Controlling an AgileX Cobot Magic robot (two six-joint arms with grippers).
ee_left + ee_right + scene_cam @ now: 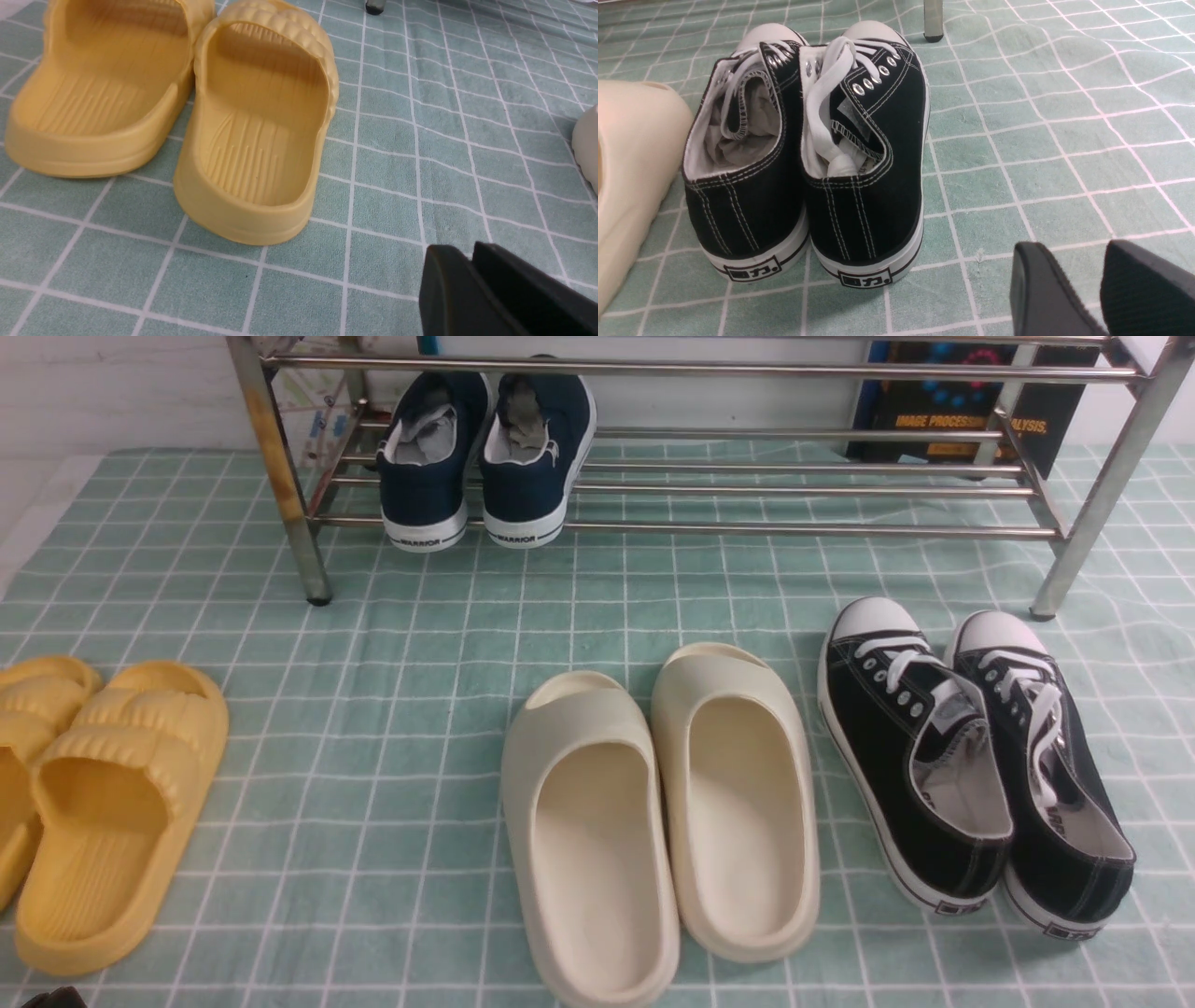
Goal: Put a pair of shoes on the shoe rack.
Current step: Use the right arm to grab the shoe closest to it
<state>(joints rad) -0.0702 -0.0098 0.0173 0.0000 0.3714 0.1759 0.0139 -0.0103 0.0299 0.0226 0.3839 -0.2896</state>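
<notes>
The pair of black canvas sneakers [971, 765] stands side by side on the checked cloth at the right, white toe caps toward the shoe rack [747, 530]. In the right wrist view the sneakers [808, 154] show heels-on. My right gripper [1076, 247] is open and empty, low over the cloth, behind and to the right of their heels, apart from them. My left gripper [462, 249] is shut and empty, over the cloth near the yellow slippers [187, 116]. The right gripper is out of the front view.
Navy WARRIOR slip-ons [485, 457] sit on the rack's lower tier at the left, beside the rust-stained leg [280, 476]. Cream slides [663, 821] lie in the middle, just left of the sneakers. Yellow slides [93, 803] lie at the far left. A rack leg [933, 21] stands beyond the sneakers.
</notes>
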